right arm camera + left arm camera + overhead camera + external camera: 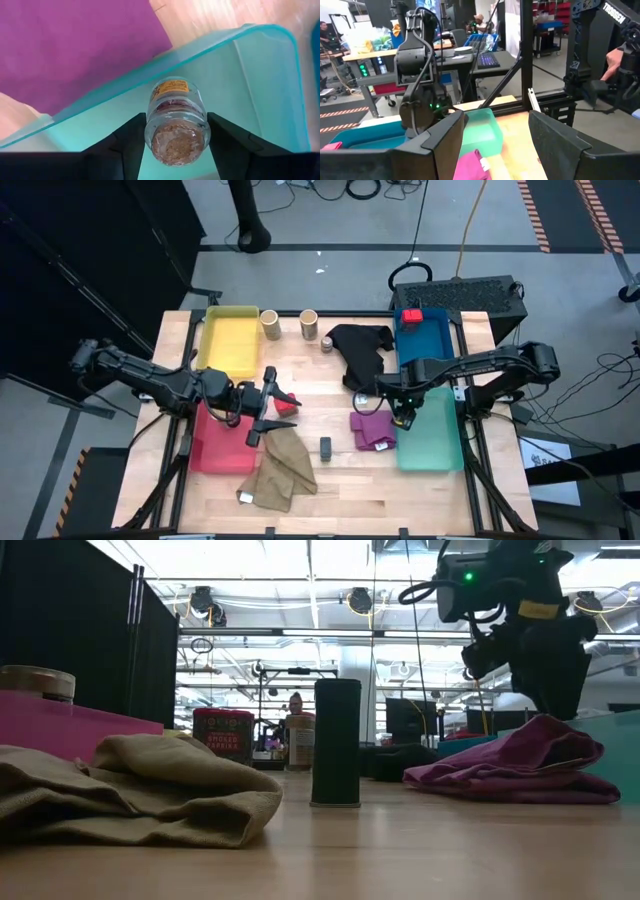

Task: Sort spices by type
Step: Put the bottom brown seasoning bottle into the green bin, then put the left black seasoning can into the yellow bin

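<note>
Your right gripper (405,416) hangs over the far-left part of the teal tray (432,448), its fingers (125,145) closed partway on a small glass jar (176,120). Each finger lies against one side of the jar, which carries a yellow label. Your left gripper (496,120) is over the table by the red tray (215,445). Its fingers stand well apart with nothing between them.

From above you can count two tan cylinders (271,325) (309,324) side by side next to the yellow tray (228,340), and one small grey jar (327,343) just right of them. There are two red boxes, one on the blue tray (436,340) at its far edge (411,315) and one on the table just beside your left gripper (285,402). One dark block (326,447) stands between the khaki cloth (280,470) and the purple cloth (372,430). That makes four trays and three cloths, counting the black cloth (360,350).

Only the right wrist view shows you the held jar; from above the arm hides it. The low view alone shows lettering on the near red box and a lidded jar (37,683) above the red tray's edge.
</note>
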You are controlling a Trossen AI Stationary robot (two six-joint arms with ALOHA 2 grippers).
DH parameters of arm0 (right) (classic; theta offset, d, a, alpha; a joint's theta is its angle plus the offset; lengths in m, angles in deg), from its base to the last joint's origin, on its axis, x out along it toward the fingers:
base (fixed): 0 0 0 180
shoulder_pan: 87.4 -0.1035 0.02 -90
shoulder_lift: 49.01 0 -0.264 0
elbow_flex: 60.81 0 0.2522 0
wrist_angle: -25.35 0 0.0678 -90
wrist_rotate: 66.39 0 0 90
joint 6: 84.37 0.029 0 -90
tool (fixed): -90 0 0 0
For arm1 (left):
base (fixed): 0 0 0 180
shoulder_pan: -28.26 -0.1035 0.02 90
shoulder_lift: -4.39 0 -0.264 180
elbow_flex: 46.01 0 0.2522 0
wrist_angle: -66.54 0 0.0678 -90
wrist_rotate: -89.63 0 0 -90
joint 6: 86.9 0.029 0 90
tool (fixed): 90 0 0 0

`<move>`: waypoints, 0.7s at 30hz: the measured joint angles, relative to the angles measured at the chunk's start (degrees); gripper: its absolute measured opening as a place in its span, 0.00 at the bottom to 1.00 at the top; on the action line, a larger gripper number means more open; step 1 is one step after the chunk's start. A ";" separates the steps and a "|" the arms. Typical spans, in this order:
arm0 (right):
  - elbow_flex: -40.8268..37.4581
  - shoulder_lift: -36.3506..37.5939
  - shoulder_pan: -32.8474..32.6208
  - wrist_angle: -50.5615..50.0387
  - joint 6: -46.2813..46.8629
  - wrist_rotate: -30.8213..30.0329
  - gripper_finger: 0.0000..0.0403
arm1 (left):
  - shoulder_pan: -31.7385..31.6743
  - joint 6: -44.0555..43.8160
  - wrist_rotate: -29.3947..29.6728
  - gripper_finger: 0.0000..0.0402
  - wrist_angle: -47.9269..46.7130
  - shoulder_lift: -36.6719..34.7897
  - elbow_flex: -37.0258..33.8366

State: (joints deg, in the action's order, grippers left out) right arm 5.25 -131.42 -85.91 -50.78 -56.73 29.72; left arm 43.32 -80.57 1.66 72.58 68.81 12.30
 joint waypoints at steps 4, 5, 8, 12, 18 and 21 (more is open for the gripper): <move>0.00 0.00 0.05 0.27 0.17 -0.02 0.52 | -0.01 0.01 0.00 0.57 0.02 0.00 0.00; 0.00 0.01 0.05 0.29 0.17 -0.01 0.53 | -0.01 0.02 0.00 0.57 -0.01 0.00 0.00; 0.00 0.01 0.05 0.27 0.17 -0.01 0.57 | -0.01 0.02 0.00 0.57 0.01 0.00 0.00; 1.05 0.33 0.05 -1.93 0.89 -0.41 0.59 | -0.01 0.04 0.01 0.57 -0.26 0.00 0.00; 6.00 2.87 -1.23 -5.87 3.62 -5.77 0.55 | -0.01 0.01 3.23 0.57 -3.45 0.00 0.00; 7.23 5.57 -3.80 -3.01 4.04 -9.97 0.54 | 0.03 -0.02 5.56 0.57 -6.09 0.00 0.00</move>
State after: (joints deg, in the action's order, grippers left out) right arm 12.48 -125.85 -89.71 -53.79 -52.69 19.75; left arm 43.35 -80.60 7.22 66.49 68.81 12.30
